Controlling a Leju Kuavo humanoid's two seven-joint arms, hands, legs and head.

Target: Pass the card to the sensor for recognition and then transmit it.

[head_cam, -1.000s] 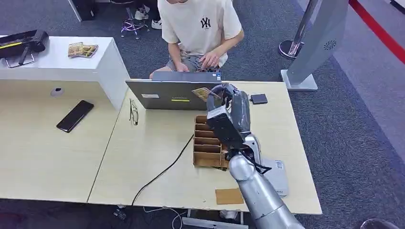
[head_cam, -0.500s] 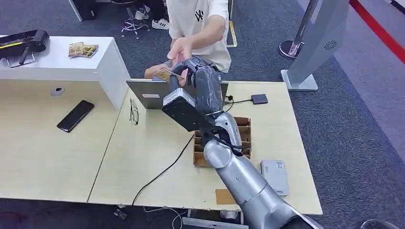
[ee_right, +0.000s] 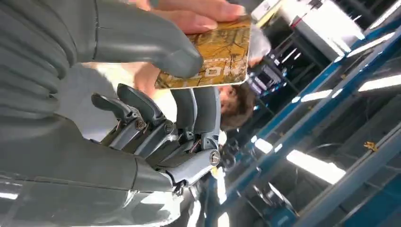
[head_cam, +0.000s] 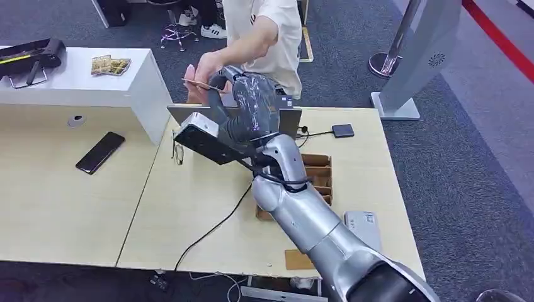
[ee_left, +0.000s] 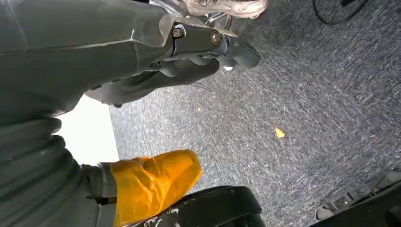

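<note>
My right hand [head_cam: 242, 94] is raised above the laptop [head_cam: 198, 123], toward a person in a cream shirt [head_cam: 277, 31]. A yellow-brown card [head_cam: 200, 83] is pinched between its thumb and fingers. Close up in the right wrist view, the card [ee_right: 213, 56] lies under my thumb [ee_right: 142, 42], and the person's fingers [ee_right: 198, 12] grip its far edge. The person's hand [head_cam: 203, 66] meets the card from behind. The small dark sensor [head_cam: 342, 130] lies on the table to the right, on a cable. My left hand [ee_left: 189, 61] hangs over the carpet, holding nothing, fingers loosely bent.
A cardboard slotted box [head_cam: 320, 176] stands behind my forearm. A white device [head_cam: 365, 229] and a brown card [head_cam: 301, 258] lie near the table's front. Glasses [head_cam: 176, 148] and a phone [head_cam: 99, 152] lie to the left. More cards [head_cam: 109, 65] rest on the white counter.
My right arm has swung up and to the left with the card, from over the box to beyond the laptop. The person has leaned in and taken hold of the card's edge.
</note>
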